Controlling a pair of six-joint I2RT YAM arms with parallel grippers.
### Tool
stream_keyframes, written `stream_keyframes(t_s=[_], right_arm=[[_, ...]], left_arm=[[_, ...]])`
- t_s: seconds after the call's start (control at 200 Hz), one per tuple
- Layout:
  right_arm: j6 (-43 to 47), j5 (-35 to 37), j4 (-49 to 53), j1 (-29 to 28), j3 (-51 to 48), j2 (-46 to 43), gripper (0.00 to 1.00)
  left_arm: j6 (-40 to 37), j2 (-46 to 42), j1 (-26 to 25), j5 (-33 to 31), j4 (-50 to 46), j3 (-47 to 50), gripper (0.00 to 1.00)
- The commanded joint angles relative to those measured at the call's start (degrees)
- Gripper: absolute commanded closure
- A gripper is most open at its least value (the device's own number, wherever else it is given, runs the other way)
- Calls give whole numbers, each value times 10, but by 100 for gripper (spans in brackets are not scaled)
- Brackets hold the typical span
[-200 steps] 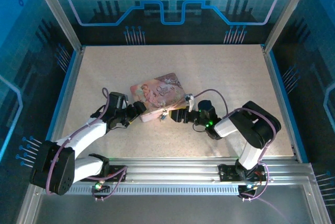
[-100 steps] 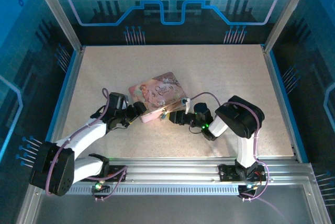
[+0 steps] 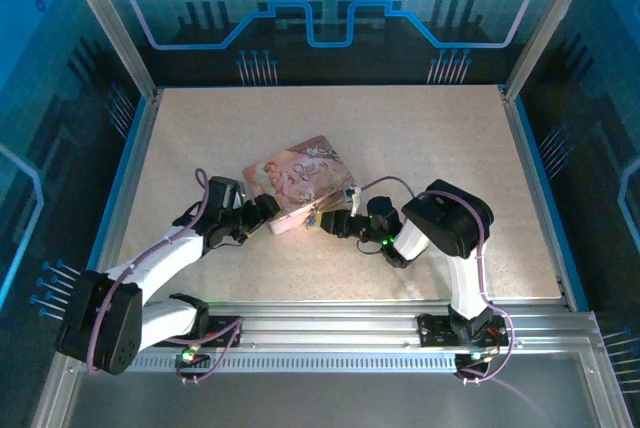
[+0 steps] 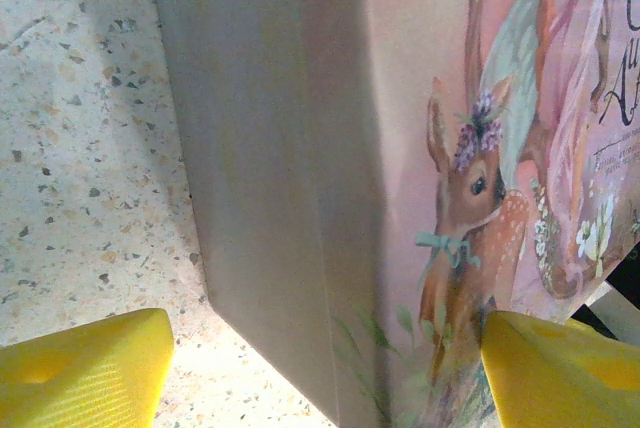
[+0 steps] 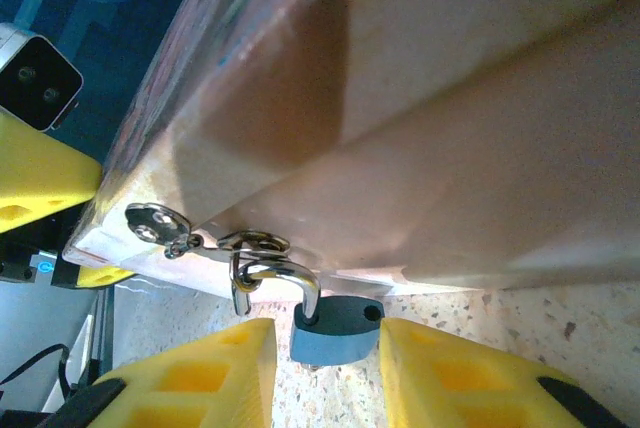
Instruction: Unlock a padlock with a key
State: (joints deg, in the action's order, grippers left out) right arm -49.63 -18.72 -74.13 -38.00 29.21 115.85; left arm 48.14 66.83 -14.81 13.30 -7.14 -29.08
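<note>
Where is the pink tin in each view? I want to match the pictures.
Top external: pink tin lies askew near the table's centre.
Left wrist: its side wall and deer-printed lid run up the middle.
Right wrist: its wall spans the top, padlock hanging below.
Shared landmark: speckled table.

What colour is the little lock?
The padlock is bluish with a silver loop; clearest in the right wrist view.

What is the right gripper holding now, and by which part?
The padlock body sits between the right gripper fingers, but a thin gap shows on one side; a firm hold cannot be told.
</note>
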Motion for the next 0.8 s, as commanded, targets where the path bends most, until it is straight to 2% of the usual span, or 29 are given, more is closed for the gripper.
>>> stream_keyframes(t_s=[0.0,0.32,0.795], right_arm=[[-15,-8,-24,-9,12,18,68],[-49,-3,-64,-13,28,51,72],[-69,21,-60,-12,29,66,92]], left_arm=[[7,2,-4,-8,-29,10,19],[8,5,-4,-7,-28,9,19],[9,14,-4,-7,-24,8,19]])
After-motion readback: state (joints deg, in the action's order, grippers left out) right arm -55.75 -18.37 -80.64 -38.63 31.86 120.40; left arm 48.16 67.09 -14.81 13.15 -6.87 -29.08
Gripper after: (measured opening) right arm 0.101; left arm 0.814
